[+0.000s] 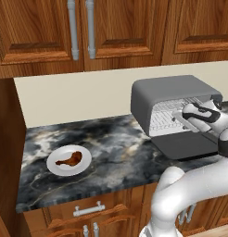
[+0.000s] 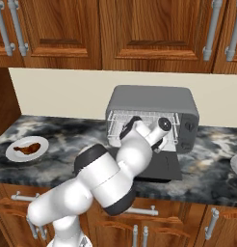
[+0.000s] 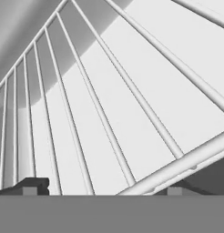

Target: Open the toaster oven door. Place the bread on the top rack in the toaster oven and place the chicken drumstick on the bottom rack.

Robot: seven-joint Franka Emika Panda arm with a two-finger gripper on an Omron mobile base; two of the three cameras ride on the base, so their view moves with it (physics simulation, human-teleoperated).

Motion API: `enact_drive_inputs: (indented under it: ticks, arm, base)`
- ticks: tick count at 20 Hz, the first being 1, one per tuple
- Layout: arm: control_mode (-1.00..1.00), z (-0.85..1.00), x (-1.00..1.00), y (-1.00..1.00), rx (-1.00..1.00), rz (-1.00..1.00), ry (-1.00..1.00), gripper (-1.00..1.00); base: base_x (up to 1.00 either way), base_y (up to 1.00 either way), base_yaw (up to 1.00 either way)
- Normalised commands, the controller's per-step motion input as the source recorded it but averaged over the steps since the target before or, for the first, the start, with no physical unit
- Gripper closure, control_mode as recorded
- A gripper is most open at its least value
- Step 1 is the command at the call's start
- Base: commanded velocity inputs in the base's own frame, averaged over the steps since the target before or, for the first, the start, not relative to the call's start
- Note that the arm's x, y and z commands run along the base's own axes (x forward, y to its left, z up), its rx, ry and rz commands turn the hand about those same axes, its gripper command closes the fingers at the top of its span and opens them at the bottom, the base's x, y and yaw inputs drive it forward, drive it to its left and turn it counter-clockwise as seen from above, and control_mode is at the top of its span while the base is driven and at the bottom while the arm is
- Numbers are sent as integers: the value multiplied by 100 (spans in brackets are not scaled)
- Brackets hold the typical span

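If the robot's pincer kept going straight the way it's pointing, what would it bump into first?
Probably a silver wire rack inside the toaster oven: the open pincer points closely at its bars. Which of the two racks it is cannot be told.

No legible text, labels, brands, numbers or signs anywhere. The toaster oven (image 2: pixel 151 103) has a plain dark grey casing; its side panel carries two small dark knobs (no markings can be made out on or around them). Cabinet fronts (image 1: pixel 111 32), the marbled countertop (image 1: pixel 106 152) and the white plate (image 1: pixel 68 160) are all unlettered.
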Motion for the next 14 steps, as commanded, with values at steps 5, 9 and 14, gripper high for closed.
enact_drive_inputs:
  ticks: [5, 9, 14]
  arm:
    - [-100, -57, -44, -4, -9, 5, 8, 100]
    - [-100, -59, -48, 0, -12, 3, 6, 100]
    - [-100, -70, -51, 2, -15, 1, 5, 100]
  base:
    - [0, 0, 0]
    - [0, 0, 0]
    - [0, 0, 0]
